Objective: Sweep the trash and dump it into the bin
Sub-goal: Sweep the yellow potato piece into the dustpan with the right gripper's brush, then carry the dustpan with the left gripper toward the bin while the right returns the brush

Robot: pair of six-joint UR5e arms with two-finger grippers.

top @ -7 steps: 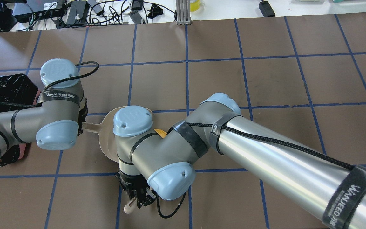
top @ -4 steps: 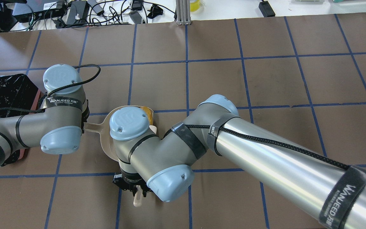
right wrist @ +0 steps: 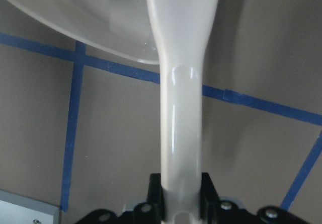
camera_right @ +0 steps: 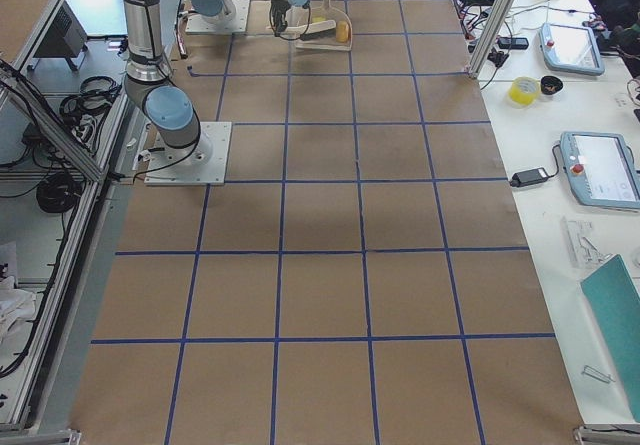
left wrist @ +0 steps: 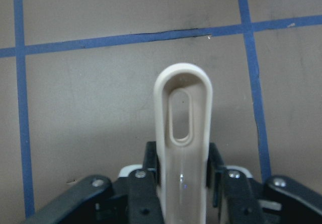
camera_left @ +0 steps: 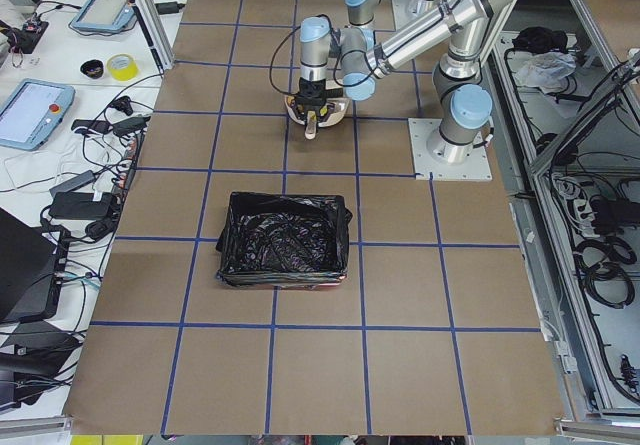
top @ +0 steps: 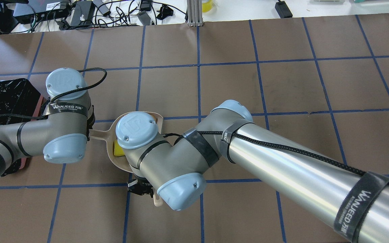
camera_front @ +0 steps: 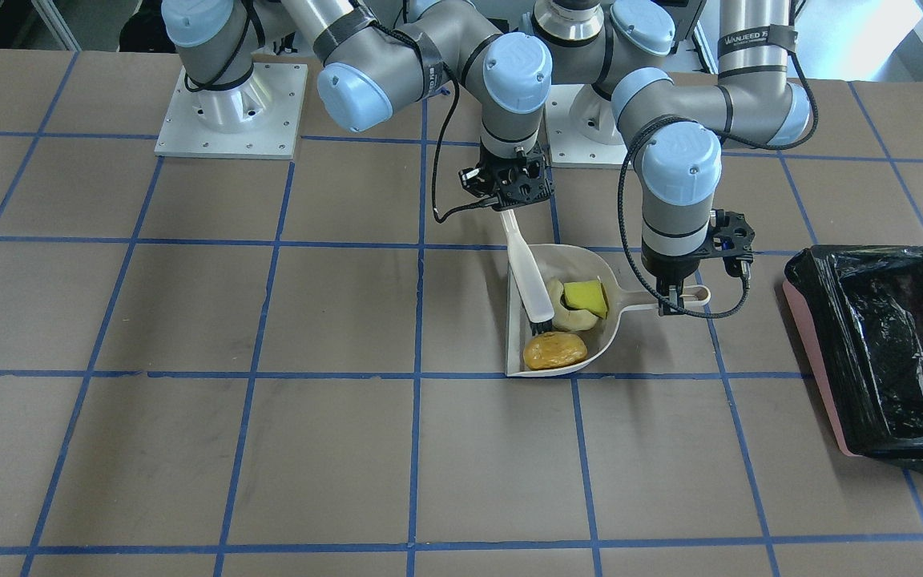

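The trash lies in the beige dustpan (camera_front: 586,258): the orange-brown lump (camera_front: 555,350) at its mouth, the pale crescent (camera_front: 572,320) and the yellow wedge (camera_front: 586,296) behind it. The wedge also shows in the overhead view (top: 117,149). My left gripper (camera_front: 674,303) is shut on the dustpan handle (left wrist: 182,128). My right gripper (camera_front: 509,192) is shut on the white brush (camera_front: 530,276), whose bristles (camera_front: 542,325) rest inside the pan beside the lump. The bin (camera_front: 878,344), a pink tub with a black bag, stands apart from the pan on my left.
The brown table has a blue tape grid (camera_front: 417,377). The bin also shows at the left edge of the overhead view (top: 2,98). Cables and devices (top: 79,13) lie beyond the table's far edge. Both arm bases (camera_front: 229,112) stand behind the pan.
My right arm swung the brush toward the pan. The yellow wedge moved from the pan's mouth to deep inside the pan. The left arm and dustpan barely moved.
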